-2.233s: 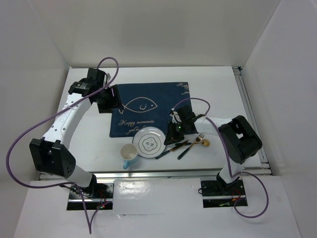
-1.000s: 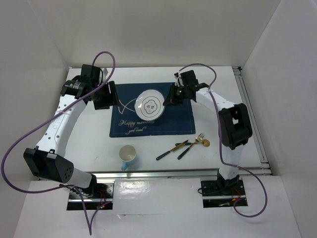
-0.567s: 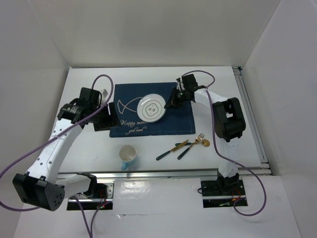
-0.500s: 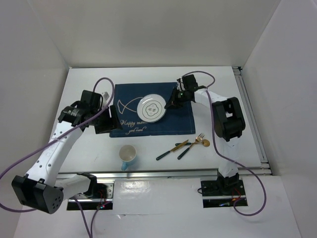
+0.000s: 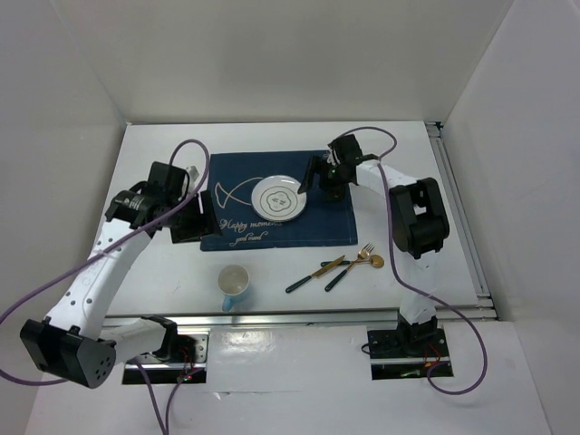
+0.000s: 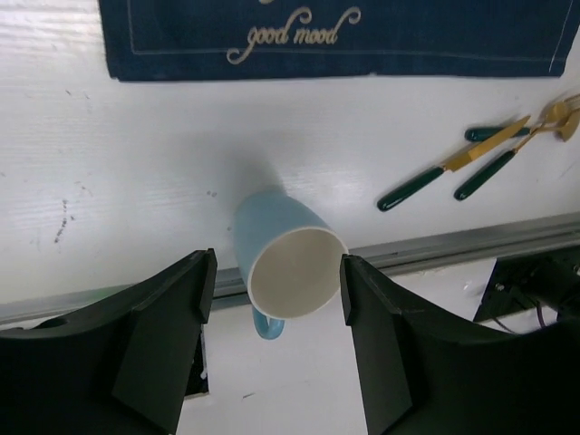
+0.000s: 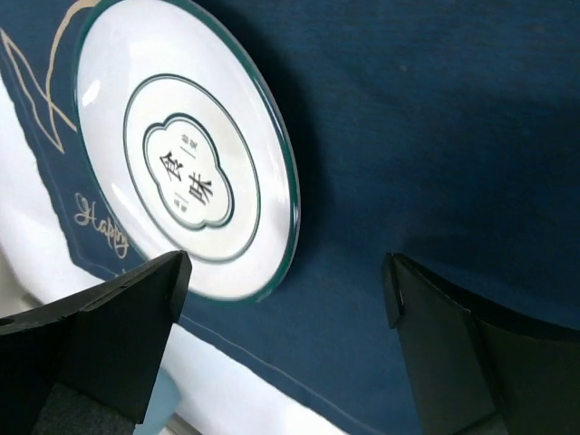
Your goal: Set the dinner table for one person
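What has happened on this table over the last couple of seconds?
The right gripper carried the white plate from the dinner table's near edge, beside the blue cup, onto the navy placemat, then let go. It now sits open just right of the plate. The left gripper, open, drew back from the placemat's far left corner towards its near left corner. The cup, cutlery and placemat stayed put.

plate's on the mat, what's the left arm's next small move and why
Probably draw the left gripper back from the blue cup. Its jaws are open and its wrist view frames the upright cup between them on the dinner table. The plate lies on the placemat, clear of the open right gripper, so the right arm seems next to work.
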Robot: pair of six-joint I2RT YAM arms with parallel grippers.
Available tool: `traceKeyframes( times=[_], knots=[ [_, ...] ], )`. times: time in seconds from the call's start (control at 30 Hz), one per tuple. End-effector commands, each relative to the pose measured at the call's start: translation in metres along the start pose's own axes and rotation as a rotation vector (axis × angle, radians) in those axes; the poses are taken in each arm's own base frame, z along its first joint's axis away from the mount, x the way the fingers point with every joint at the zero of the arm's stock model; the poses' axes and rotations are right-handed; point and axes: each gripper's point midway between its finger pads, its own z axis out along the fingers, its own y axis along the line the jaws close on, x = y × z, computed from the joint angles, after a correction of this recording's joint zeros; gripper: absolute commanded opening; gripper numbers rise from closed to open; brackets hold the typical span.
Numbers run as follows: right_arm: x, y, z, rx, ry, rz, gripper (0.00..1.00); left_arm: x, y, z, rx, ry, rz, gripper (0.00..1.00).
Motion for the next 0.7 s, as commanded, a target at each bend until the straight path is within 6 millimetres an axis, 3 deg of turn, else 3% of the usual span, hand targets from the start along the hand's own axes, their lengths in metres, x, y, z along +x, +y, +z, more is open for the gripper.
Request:
traceKeyframes(
  times=[0.0,0.03,0.07,0.13,0.17,0.2,0.23,0.27,0.37,0.47,0.57,0.67],
  knots=[
    [-0.039,0.026,-0.06,0.041,-0.156,-0.098,1.0,-0.038,-0.005,-0.022,-0.049,-0.119,0.028,0.74],
    [-0.038,0.026,-0.067,0.05,-0.163,-0.124,1.0,-0.045,-0.005,-0.025,-0.063,-0.132,0.027,0.74],
    [-0.033,0.047,-0.081,0.033,-0.19,-0.178,1.0,-0.051,-0.002,-0.027,-0.086,-0.141,0.017,0.74],
    [-0.009,0.05,-0.087,0.099,-0.176,-0.243,1.0,-0.073,0.0,-0.033,-0.127,-0.182,-0.006,0.74],
    [0.011,0.078,-0.093,0.074,-0.169,-0.31,1.0,-0.078,0.004,-0.035,-0.142,-0.181,-0.026,0.74],
    [0.027,0.085,-0.096,0.076,-0.146,-0.333,1.0,-0.087,0.006,-0.038,-0.154,-0.202,-0.044,0.74],
    [0.056,0.1,-0.094,0.053,-0.101,-0.391,1.0,-0.096,0.01,-0.042,-0.18,-0.219,-0.073,0.74],
    [0.067,0.114,-0.105,0.025,-0.103,-0.419,1.0,-0.101,0.009,-0.045,-0.184,-0.239,-0.082,0.74],
    [0.121,0.144,-0.111,-0.033,-0.037,-0.506,1.0,-0.11,0.024,-0.055,-0.242,-0.285,-0.172,0.74],
    [0.162,0.167,-0.108,-0.054,0.004,-0.608,1.0,-0.113,0.029,-0.072,-0.23,-0.372,-0.234,0.74],
    [0.187,0.18,-0.102,-0.052,0.027,-0.679,1.0,-0.114,0.032,-0.081,-0.202,-0.426,-0.252,0.75],
    [0.22,0.185,-0.084,-0.042,0.098,-0.735,1.0,-0.117,0.024,-0.089,-0.151,-0.434,-0.234,0.75]
  ],
)
